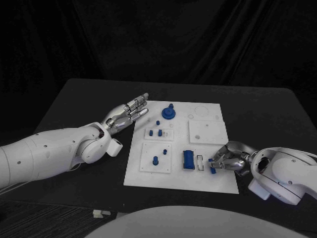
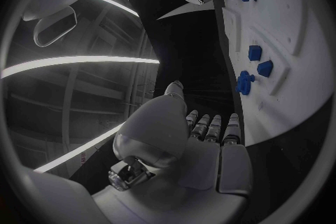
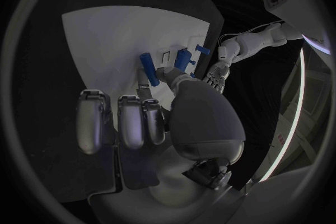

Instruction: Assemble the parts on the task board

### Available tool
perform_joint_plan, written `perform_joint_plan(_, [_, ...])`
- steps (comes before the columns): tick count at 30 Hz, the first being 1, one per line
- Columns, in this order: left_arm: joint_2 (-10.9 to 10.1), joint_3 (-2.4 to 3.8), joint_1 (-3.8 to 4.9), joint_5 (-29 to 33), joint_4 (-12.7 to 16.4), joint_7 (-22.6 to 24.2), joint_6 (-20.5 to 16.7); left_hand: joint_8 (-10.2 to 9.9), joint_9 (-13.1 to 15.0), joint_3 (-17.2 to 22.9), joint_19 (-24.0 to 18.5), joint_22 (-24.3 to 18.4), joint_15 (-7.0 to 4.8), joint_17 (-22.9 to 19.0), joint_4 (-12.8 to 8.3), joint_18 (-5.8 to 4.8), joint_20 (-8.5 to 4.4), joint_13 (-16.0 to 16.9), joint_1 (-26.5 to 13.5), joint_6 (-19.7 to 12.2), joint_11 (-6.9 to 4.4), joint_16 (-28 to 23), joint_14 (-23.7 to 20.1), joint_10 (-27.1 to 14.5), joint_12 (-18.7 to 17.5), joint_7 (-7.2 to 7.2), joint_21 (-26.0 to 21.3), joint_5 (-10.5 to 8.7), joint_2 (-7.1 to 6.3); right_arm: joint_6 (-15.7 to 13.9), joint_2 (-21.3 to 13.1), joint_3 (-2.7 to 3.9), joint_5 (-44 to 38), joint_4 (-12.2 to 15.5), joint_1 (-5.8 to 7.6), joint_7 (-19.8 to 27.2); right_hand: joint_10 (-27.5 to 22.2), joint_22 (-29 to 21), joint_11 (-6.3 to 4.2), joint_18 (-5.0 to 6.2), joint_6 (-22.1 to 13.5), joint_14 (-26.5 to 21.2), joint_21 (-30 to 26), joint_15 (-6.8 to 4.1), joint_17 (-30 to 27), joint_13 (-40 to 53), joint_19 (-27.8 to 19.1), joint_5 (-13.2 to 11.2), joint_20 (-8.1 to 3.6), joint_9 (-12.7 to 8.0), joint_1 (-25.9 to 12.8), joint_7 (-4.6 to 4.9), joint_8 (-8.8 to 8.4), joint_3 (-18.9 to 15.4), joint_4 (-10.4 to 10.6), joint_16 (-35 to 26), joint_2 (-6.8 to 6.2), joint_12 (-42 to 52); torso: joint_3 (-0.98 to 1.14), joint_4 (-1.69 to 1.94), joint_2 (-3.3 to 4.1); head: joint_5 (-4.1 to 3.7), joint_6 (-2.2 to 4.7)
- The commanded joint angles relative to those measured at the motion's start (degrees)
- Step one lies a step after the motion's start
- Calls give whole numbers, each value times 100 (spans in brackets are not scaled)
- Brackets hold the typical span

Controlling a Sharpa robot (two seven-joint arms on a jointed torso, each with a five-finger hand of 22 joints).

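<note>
Right hand (image 1: 230,157): at the near right corner of the board (image 1: 201,178), nearest the camera. Fingers curled in around a small blue part (image 1: 213,166) at the board's near right edge; the right wrist view shows a blue bar (image 3: 148,69) just past the fingertips, touching or nearly so. A firm hold cannot be confirmed.

Step in hand, as judged: bringing that part to a seat beside the block. To do it well: keep the part square to its slot, lower it straight, and let go only once it sits flush; keep the other fingers off the block next to it.

Block (image 1: 188,160): blue, upright oblong, just left of the hand, with a pale slot piece (image 1: 200,162) between them.

Other parts: a small peg (image 1: 155,159) on a raised square tile, near left; two short pegs (image 1: 155,133) in the board's left middle; a round knobbed piece (image 1: 168,112) at the far edge. A plain square tile (image 1: 206,132) lies right of centre.

Board: white rectangular plate, flat, mid-table.

Left hand (image 1: 128,113): holding nothing, fingers stretched out together, hovering over the table (image 1: 80,104) just off the board's far left corner, well apart from the right hand.
</note>
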Motion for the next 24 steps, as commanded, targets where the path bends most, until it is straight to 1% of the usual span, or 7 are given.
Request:
perform_joint_plan(1, [11, 5, -5, 29, 15, 193, 62, 24, 6, 32, 7, 6, 29, -5, -5, -15, 28, -9, 59, 0, 49, -21, 6, 0, -20, 38, 5, 37, -19, -173, 27, -2, 451, -14, -16, 71, 597, 1257, 32, -35, 29, 395, -21, 31, 408, 1510, 297, -45, 37, 1, -54, -6, -28, 29, 16, -37, 7, 15, -4, -12, 2, -1, -1])
perform_joint_plan(6, [20, 5, -5, 29, 15, 175, 72, 25, 6, 33, 9, 7, 32, -5, -7, -15, 30, -9, 61, 2, 53, -21, 6, 0, -20, 40, 6, 41, -21, -259, 90, -2, 495, -27, -16, 88, 597, 1251, 28, -30, 36, 392, -38, 29, 397, 1510, 288, -197, 38, -11, -124, -12, -43, 27, 22, -42, 22, 15, -5, -7, 4, -9, -1])
perform_joint_plan(11, [31, 5, -5, 29, 17, 153, 80, 25, 6, 35, 8, 7, 35, -5, -10, -15, 32, -9, 64, 3, 57, -21, 6, 0, -20, 43, 6, 45, -22, -344, 149, -1, 509, -32, -16, 118, 597, 1245, 22, -26, 58, 390, -57, 25, 385, 1510, 280, -444, 36, -17, -225, -21, -50, 6, 41, -49, 55, 15, -3, 2, 1, -7, -1])
perform_joint_plan(14, [33, 5, -5, 29, 19, 139, 84, 28, 9, 42, 9, 7, 44, -5, -21, -16, 39, -9, 75, 17, 62, -21, 6, 0, -20, 59, 6, 58, -26, -396, 171, 0, 511, -33, -16, 149, 597, 1247, 18, -27, 70, 391, -52, 22, 395, 1510, 282, -491, 34, -13, -239, -27, -45, 3, 42, -44, 65, 15, 0, 4, -4, 3, -1])
perform_joint_plan(18, [32, 5, -5, 29, 21, 120, 89, 34, 13, 56, 10, 8, 52, -5, -36, -18, 49, -9, 89, 42, 54, -21, 6, 0, -20, 115, 7, 68, -27, -421, 191, 0, 513, -35, -16, 170, 597, 1244, 8, -24, 95, 392, -64, 14, 395, 1510, 277, -631, 29, 3, -285, -40, -27, -19, 54, -44, 88, 15, -1, -7, -5, 18, -1])
perform_joint_plan(20, [32, 5, -5, 29, 20, 114, 92, 36, 14, 59, 11, 8, 54, -5, -41, -18, 51, -9, 92, 46, 50, -21, 6, 0, -20, 131, 8, 70, -28, -429, 197, 1, 513, -34, -15, 176, 597, 1243, -3, -24, 111, 392, -66, 6, 390, 1510, 277, -809, 21, 24, -337, -53, -7, -52, 77, -46, 112, 15, -2, -8, -4, 23, -1])
perform_joint_plan(24, [39, 5, -5, 29, 11, 106, 99, 39, 16, 64, 11, 8, 58, -5, -43, -18, 55, -9, 93, 59, 43, -21, 6, 0, -20, 159, 8, 75, -27, -443, 203, 1, 513, -35, -15, 183, 597, 1242, -6, -23, 108, 392, -69, 2, 390, 1510, 276, -938, 17, 36, -382, -57, -1, -81, 105, -46, 131, 15, -1, -13, -6, 40, -1])
